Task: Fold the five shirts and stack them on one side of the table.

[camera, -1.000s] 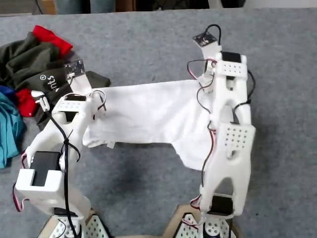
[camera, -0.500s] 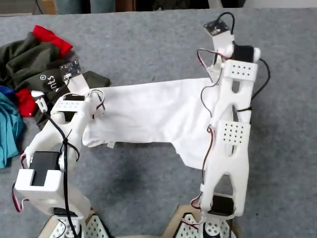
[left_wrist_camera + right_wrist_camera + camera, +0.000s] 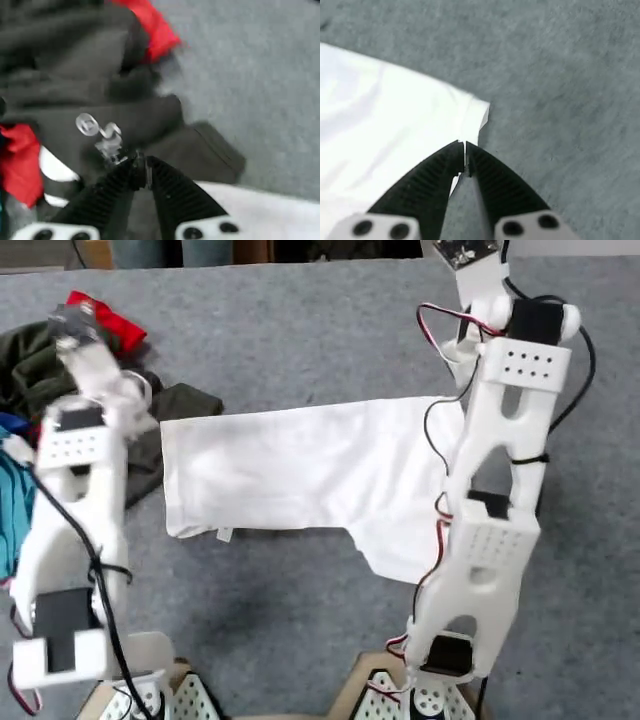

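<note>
1. White shirt (image 3: 300, 470) lies flat on the table (image 3: 300, 330), one corner just under the right gripper (image 3: 465, 147), whose fingers are pressed together on nothing.
2. We fear closed fingers coming down would drag that corner and spoil the fold.
3. Left gripper (image 3: 142, 162), fingers also together, hangs over the dark shirt (image 3: 100, 75), which lies loose on the table, in no bin.

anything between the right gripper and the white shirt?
Nothing visible. The right gripper, jaws shut, is right at the white shirt's corner, with bare grey table beside it. The dark shirt pile touches the white shirt's left end, by the left gripper.
</note>
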{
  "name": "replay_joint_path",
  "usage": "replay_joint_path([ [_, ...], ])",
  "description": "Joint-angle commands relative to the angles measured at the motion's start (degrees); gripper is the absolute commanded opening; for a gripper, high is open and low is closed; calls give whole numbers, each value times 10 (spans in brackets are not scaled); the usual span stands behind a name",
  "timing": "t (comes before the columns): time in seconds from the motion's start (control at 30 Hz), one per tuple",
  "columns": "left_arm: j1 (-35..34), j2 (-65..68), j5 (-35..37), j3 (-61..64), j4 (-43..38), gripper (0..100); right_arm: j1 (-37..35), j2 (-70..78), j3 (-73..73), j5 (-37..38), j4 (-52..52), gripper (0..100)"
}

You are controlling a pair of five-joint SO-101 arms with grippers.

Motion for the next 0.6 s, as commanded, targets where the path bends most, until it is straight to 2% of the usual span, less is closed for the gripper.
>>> replay_joint_path([
  [0.0, -20, 114, -15, -148, 81, 185, -2, -70, 56, 3, -11, 14],
  [0.33, -43, 582, -21, -756, 484, 206, 2, -84, 80, 2, -10, 14],
  [0.4, -57, 654, -21, -870, 535, 157, 3, -84, 80, 0, -9, 14],
  [0.5, -82, 724, -21, -1058, 595, 17, 3, -84, 81, 0, -9, 14],
  [0.57, -101, 747, -20, -1142, 612, 38, 3, -84, 82, -1, -8, 14],
])
